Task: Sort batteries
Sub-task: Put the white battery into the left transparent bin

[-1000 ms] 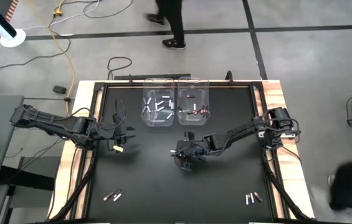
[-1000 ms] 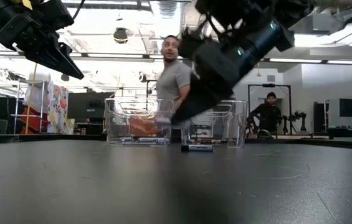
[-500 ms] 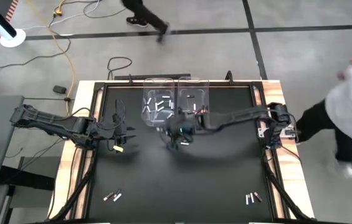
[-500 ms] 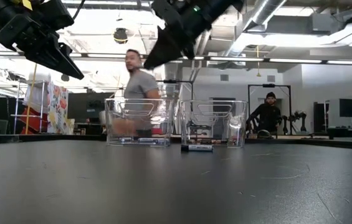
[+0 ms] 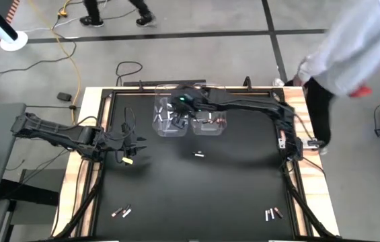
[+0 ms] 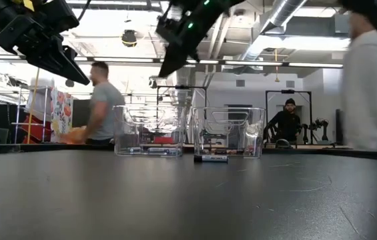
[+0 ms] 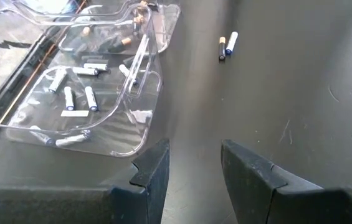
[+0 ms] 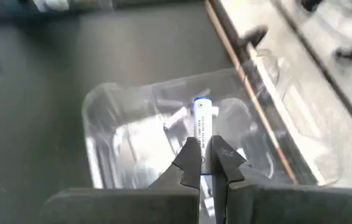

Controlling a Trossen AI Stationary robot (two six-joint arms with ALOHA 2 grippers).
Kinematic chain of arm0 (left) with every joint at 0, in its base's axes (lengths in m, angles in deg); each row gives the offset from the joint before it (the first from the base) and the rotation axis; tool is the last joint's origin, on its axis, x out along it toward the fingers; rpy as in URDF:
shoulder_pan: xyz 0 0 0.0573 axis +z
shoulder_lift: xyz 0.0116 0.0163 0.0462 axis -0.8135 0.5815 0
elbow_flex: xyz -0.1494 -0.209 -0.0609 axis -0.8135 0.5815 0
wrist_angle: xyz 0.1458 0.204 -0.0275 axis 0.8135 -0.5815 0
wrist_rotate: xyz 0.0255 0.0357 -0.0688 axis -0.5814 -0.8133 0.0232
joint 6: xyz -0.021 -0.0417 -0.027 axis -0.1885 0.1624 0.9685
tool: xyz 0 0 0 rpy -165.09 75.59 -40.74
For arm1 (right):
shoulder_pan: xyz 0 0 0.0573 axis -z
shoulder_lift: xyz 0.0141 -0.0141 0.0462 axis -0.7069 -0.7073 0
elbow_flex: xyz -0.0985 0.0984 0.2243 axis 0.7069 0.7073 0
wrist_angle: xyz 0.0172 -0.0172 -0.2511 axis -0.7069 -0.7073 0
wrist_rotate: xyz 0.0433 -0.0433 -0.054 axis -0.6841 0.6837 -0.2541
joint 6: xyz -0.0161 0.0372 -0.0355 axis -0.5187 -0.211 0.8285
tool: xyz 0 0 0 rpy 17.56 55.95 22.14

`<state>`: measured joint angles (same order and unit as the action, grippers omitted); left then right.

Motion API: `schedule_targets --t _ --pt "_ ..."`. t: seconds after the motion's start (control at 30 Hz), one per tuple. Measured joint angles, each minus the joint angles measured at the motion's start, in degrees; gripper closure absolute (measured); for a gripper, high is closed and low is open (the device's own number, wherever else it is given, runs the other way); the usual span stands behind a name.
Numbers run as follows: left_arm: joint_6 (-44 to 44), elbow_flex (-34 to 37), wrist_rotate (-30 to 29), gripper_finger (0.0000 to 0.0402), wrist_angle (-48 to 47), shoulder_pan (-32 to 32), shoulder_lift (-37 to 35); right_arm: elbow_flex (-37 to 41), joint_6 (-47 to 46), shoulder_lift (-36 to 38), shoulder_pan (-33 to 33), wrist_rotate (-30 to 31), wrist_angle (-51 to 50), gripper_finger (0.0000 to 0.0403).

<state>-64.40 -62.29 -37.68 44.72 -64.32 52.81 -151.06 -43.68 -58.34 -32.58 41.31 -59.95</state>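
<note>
Bins (image 5: pixel 170 118) hold sorted batteries (image 7: pixel 70 98)

This is a robotics lab: exposed ceiling ducts (image 6: pixel 288 13) at the upper right, other robot stands (image 6: pixel 321 127) at the right, concrete floor (image 5: pixel 337 17) with cables (image 5: pixel 68 47) at the upper left.

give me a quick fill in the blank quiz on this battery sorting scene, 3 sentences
1. The right gripper is shut on a white ____.
2. It hangs over the ____ of the two clear bins in the high view.
3. The left gripper hangs over the table's left part with its fingers ____, holding nothing.

Missing words: battery; left; open
</note>
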Motion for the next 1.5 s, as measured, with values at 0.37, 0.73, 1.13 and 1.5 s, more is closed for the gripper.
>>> schedule_targets --t 0.37,0.73,1.13,1.5 --pt "2.1 0.0 0.0 0.0262 -1.2 0.0 0.0 -19.9 -1.7 -18.4 4.9 -2.8 -12.7 0.0385" --pt "2.4 0.0 0.0 0.0262 -1.2 0.0 0.0 -20.9 -1.7 -25.1 5.8 -3.0 -13.7 0.0385" --pt "2.4 0.0 0.0 0.0262 -1.5 0.0 0.0 -21.0 -1.3 -25.4 6.5 -3.1 -15.2 0.0351" --pt "2.4 0.0 0.0 0.0262 -1.5 0.0 0.0 -21.0 -1.3 -25.4 6.4 -3.1 -15.8 0.0327"
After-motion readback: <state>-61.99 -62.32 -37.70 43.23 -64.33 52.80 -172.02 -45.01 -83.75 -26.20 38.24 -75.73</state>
